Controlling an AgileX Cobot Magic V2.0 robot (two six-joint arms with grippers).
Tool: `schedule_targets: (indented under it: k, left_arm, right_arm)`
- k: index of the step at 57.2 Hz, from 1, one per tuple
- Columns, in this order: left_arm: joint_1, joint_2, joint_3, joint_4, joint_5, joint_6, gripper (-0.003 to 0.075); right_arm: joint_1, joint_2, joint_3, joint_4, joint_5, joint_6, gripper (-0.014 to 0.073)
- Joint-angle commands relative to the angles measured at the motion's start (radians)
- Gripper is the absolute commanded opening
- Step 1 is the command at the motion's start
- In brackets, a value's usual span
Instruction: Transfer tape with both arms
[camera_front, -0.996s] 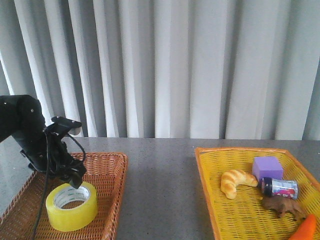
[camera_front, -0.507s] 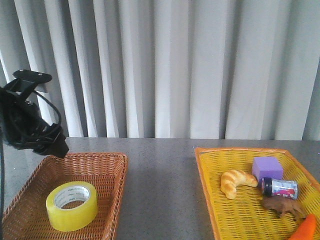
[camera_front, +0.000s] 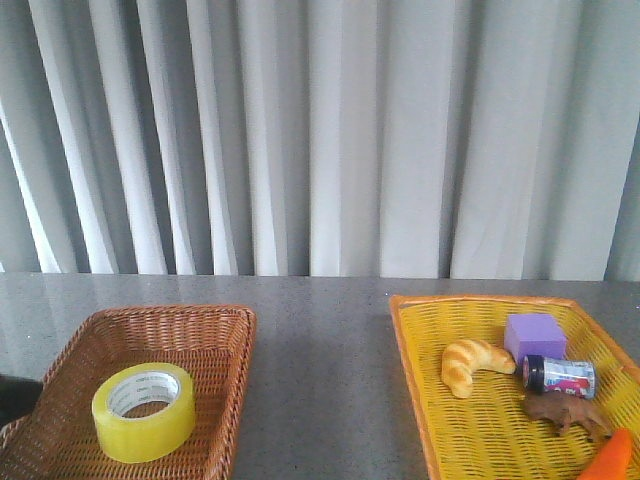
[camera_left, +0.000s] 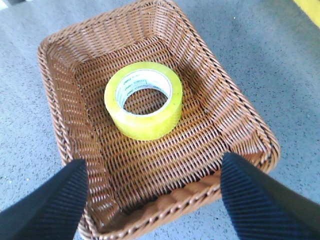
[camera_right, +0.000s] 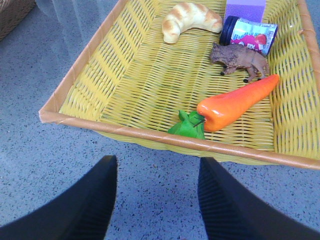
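Note:
The yellow tape (camera_front: 145, 410) lies flat in the brown wicker basket (camera_front: 170, 315) at the left of the table. In the left wrist view the tape (camera_left: 145, 100) sits mid-basket, untouched. My left gripper (camera_left: 152, 162) is open and empty, held above the basket's near rim (camera_left: 200, 187), apart from the tape. Only a dark bit of the left arm (camera_front: 14, 395) shows at the front view's left edge. My right gripper (camera_right: 157, 162) is open and empty over bare table, just outside the yellow tray (camera_right: 150, 135). It is out of the front view.
The yellow tray (camera_front: 410, 350) at the right holds a croissant (camera_front: 475, 362), a purple block (camera_front: 535, 335), a small can (camera_front: 558, 375), a brown animal toy (camera_front: 565, 412) and an orange carrot (camera_front: 608, 460). Grey tabletop (camera_front: 320, 380) lies between basket and tray. A curtain hangs behind.
The left arm rose from just over the tape, then dropped out of the front view at the left edge. The tape stayed in the basket.

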Motion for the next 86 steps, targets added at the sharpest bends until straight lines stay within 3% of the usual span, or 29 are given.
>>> schedule_targets:
  k: [1,22,52,62,77,86]
  left_arm:
    - [-0.002,-0.132,0.085,-0.014,-0.136,-0.009,0.0542]
    - [-0.002,-0.499,0.419,-0.023,-0.232,-0.009,0.0542]
    - [-0.002,-0.532,0.515,-0.064,-0.313,-0.009,0.0509]
    - [-0.002,-0.532,0.515,-0.065,-0.343,-0.009,0.0389]
    - [-0.002,-0.532,0.515,-0.065,-0.343,-0.009,0.0105]
    - [-0.002,-0.532,0.515,-0.065,-0.343,-0.009,-0.0008]
  right_arm:
    - [-0.005,0.005,-0.024,0.007,-0.062,-0.001,0.0364]
    - [-0.005,0.005,-0.024,0.008,-0.062,-0.001,0.0364]
    - [-0.005,0.005,-0.024,0.008,-0.06,-0.001,0.0346]
    - [-0.005,0.005,-0.024,0.008,-0.042,-0.002,0.0231]
    - [-0.005,0.005,-0.024,0.008,-0.031,-0.002,-0.0013]
    - [-0.005,0.005,-0.024,0.008,-0.039,-0.002,-0.0008]
